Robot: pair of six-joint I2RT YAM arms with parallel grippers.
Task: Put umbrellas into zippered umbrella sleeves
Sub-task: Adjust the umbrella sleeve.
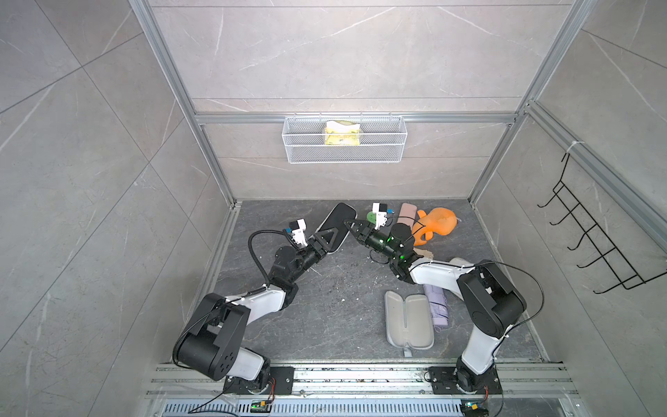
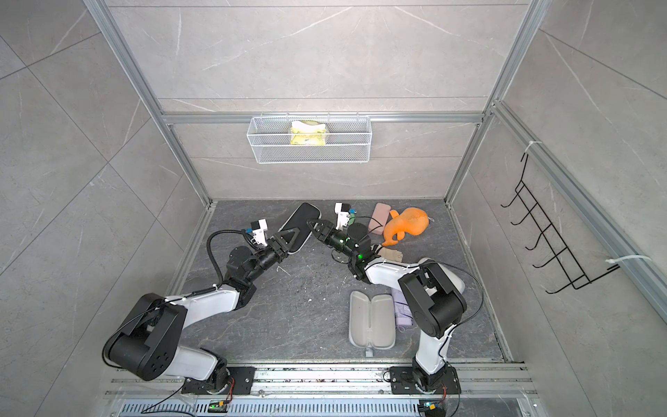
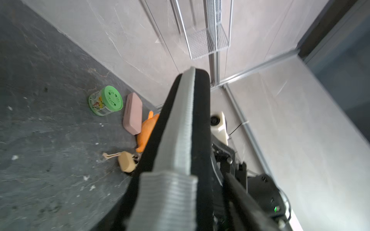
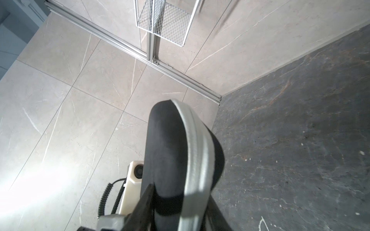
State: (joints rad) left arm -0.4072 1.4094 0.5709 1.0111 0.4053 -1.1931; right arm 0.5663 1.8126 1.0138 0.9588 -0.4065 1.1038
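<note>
1. The black sleeve [image 1: 337,216] is held slantwise in the air, well above the table [image 1: 325,310], with its far end toward the back wall. Its two halves are together, and a pale band [image 4: 196,150] runs along the seam. It does not rest on the table.
2. Left fingers [image 1: 332,234]: in both top views one triangular finger lies across the near end of the black sleeve. The other finger is hidden, so their spread cannot be told.
3. Right fingers [image 1: 352,224]: the tips meet the sleeve's right long edge at about mid-length. In the right wrist view the sleeve fills the space straight ahead. They seem to clamp it.
4. The open sleeve [image 1: 408,319] lies flat at the front right with its pale lining up.
5. The lilac umbrella [image 1: 438,307] lies just beside the open sleeve's right side, partly under the right arm.
6. Beige umbrella [image 3: 126,164]: only the handle end and its cord show, on the table near the right wrist.
7. The pink case [image 1: 406,213] and orange toy [image 1: 438,224] touch at the rear right. The green tub [image 3: 106,101] stands near the pink case.
</note>
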